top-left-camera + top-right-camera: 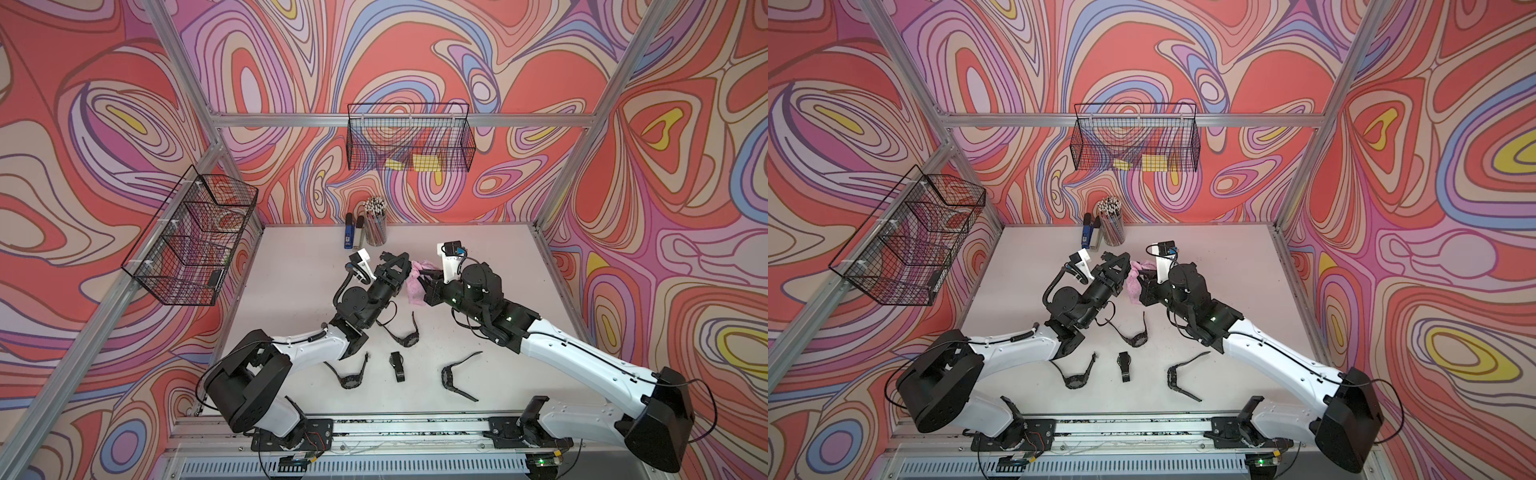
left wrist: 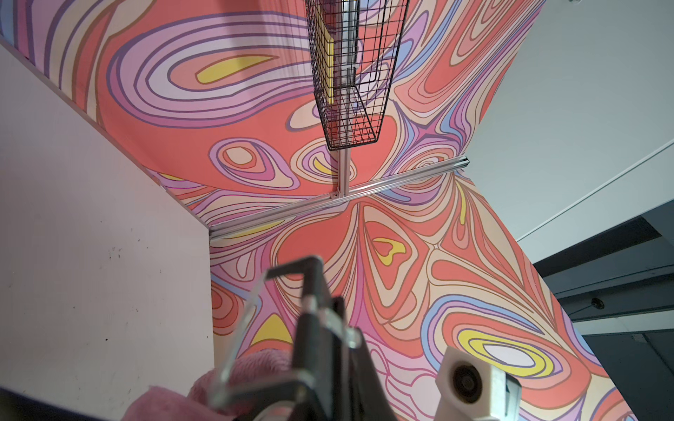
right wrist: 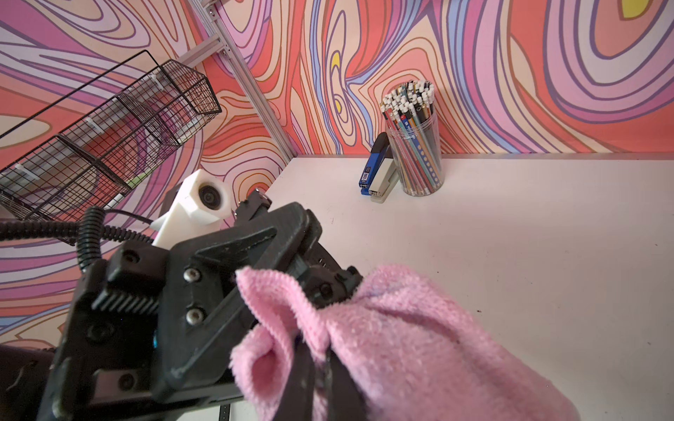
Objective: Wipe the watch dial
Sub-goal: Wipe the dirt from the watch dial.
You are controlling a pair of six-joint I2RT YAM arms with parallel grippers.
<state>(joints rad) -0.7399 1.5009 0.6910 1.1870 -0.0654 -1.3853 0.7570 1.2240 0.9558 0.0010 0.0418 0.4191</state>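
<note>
Above the middle of the table, my left gripper (image 1: 404,261) (image 1: 1125,261) is shut on a black watch. Only its strap and metal buckle show, in the left wrist view (image 2: 310,320) and the right wrist view (image 3: 321,260). The dial is hidden behind the pink cloth (image 1: 411,286) (image 1: 1133,291) (image 3: 419,346). My right gripper (image 1: 424,276) (image 3: 321,371) is shut on that cloth. The cloth is bunched round its fingers and pressed against the tips of the left gripper. The cloth's edge also shows in the left wrist view (image 2: 262,361).
Several other black watches lie on the table (image 1: 478,332) nearer the front, among them one (image 1: 405,338) just to the right of the left wrist. A pencil cup (image 1: 375,222) and a blue stapler (image 1: 350,232) stand at the back edge. Wire baskets hang on the back wall (image 1: 409,137) and the left wall (image 1: 191,237).
</note>
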